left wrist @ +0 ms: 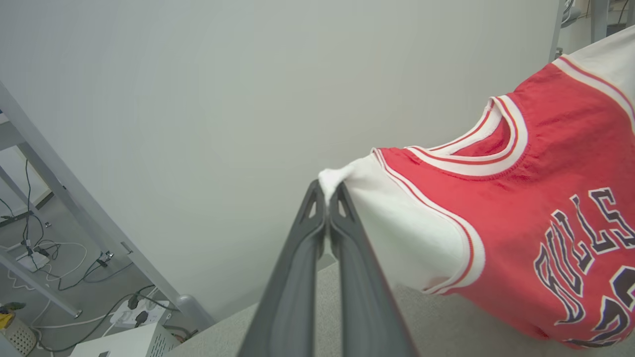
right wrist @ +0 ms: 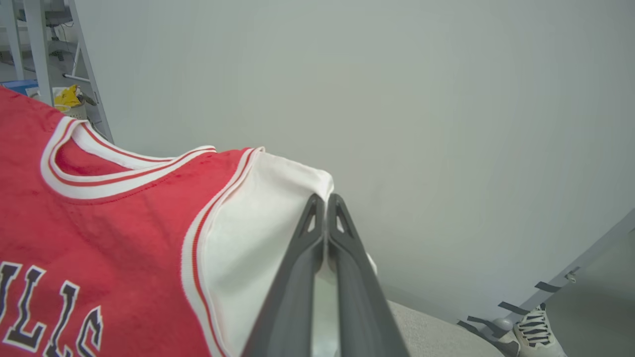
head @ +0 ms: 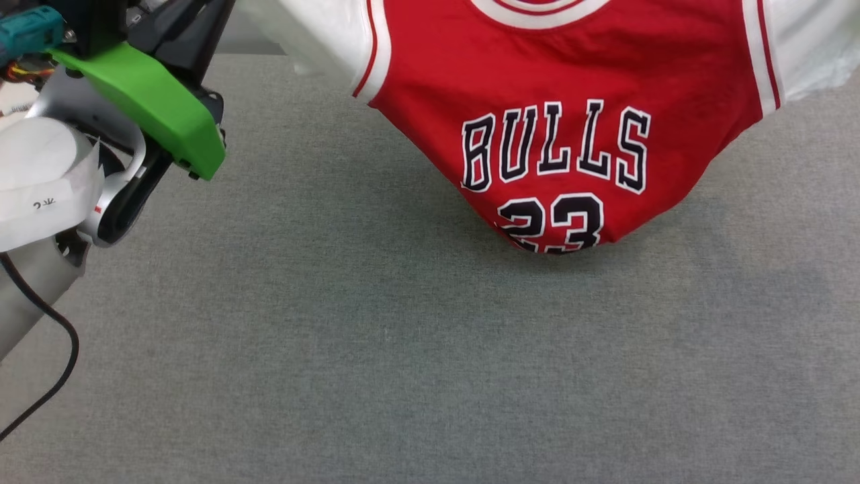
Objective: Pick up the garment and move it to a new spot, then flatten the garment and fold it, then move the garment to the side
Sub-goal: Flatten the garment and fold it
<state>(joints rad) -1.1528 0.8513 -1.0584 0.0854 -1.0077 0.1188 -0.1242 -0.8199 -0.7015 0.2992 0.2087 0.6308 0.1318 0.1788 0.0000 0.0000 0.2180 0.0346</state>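
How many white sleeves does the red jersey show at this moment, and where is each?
2. On the jersey, the left sleeve has its tip pinched in the left jaws; the right sleeve is pinched in the right jaws. No more seem hidden.

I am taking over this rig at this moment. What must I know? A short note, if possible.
Left gripper: shut on the tip of one white sleeve of the garment.
Right gripper: shut on the other white sleeve.
The garment hangs spread between both grippers, lettering toward the head camera. Its lowest part sags to the grey table; I cannot tell whether it touches.
Done: pick-up.
Left: lay it at a new spot, flatten, fold, move aside.
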